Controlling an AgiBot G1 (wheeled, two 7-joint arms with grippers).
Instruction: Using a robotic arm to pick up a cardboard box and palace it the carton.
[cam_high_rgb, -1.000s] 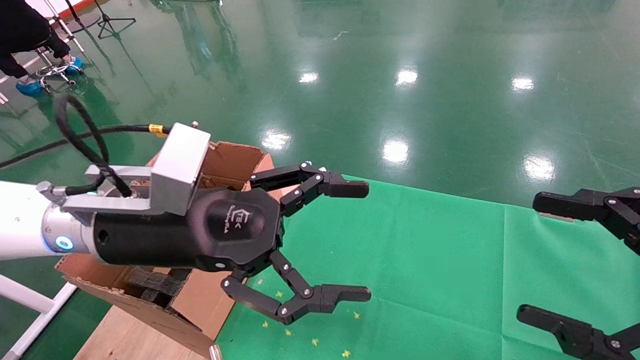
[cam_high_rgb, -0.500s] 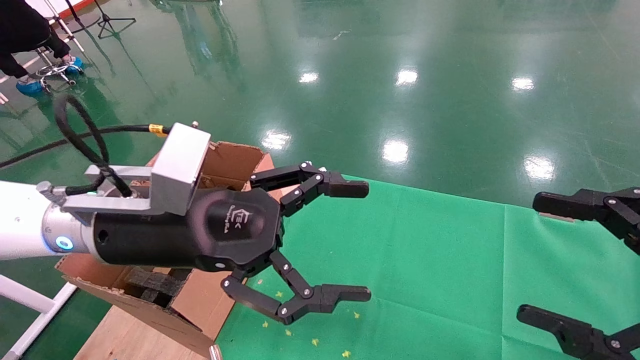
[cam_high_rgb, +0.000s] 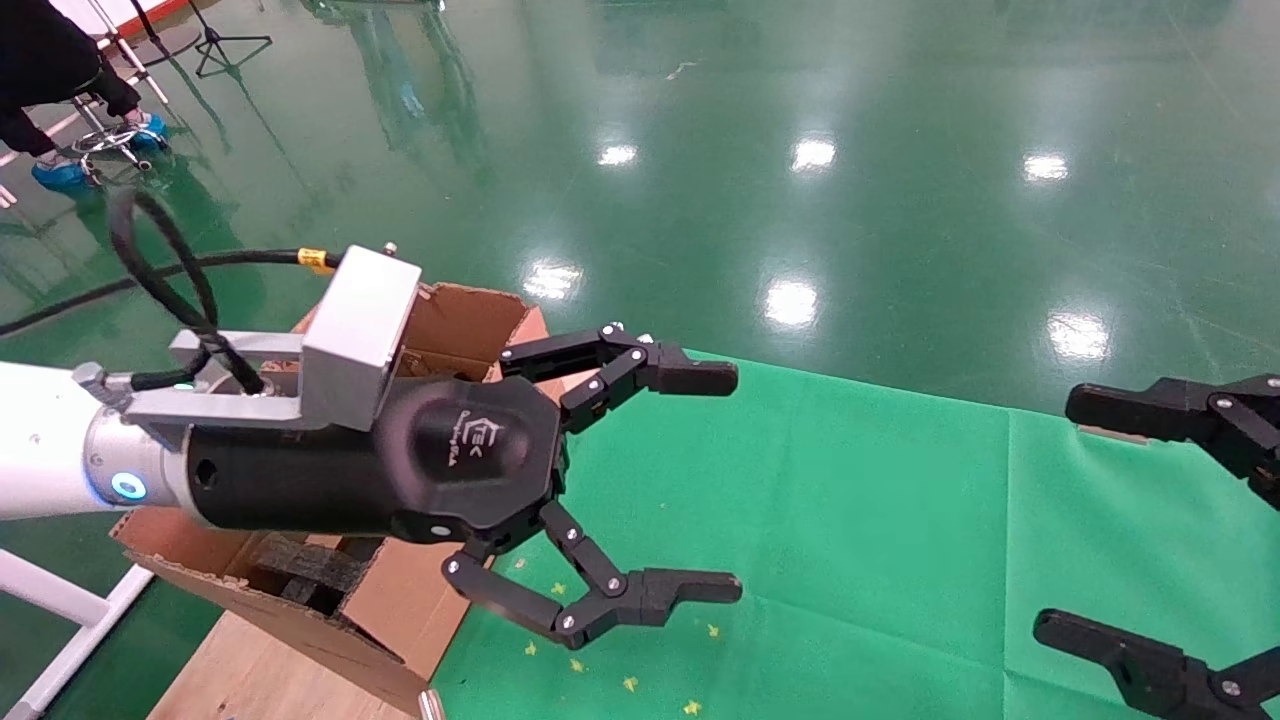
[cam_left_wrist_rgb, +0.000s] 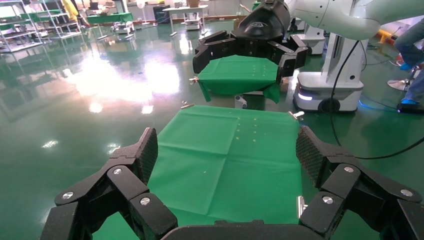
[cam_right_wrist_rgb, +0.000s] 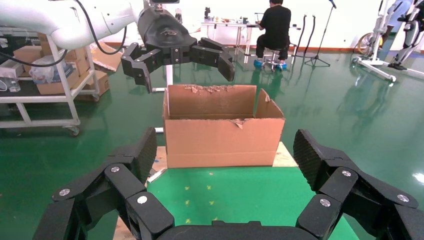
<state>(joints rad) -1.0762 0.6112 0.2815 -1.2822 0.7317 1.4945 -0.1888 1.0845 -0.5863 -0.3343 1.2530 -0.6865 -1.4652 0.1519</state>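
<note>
The cardboard box is not in view. The carton (cam_high_rgb: 462, 322), large, brown and torn at its rim, stands at the left end of the green cloth table (cam_high_rgb: 850, 520) with dark foam pieces (cam_high_rgb: 310, 570) inside. My white left arm reaches over the carton. Its gripper (cam_high_rgb: 738, 483) is open and holds nothing, hovering above the cloth just past the carton. From its wrist, the left gripper (cam_left_wrist_rgb: 227, 150) looks along the bare cloth. My right gripper (cam_high_rgb: 1058, 515) is open and empty at the table's right end. The right gripper (cam_right_wrist_rgb: 226, 147) faces the carton (cam_right_wrist_rgb: 222, 135).
A wooden board (cam_high_rgb: 260, 670) lies under the carton at the table's near left corner. A person (cam_right_wrist_rgb: 274, 25) sits at a desk far behind. A white shelf cart (cam_right_wrist_rgb: 50, 75) stands off to one side. Glossy green floor surrounds the table.
</note>
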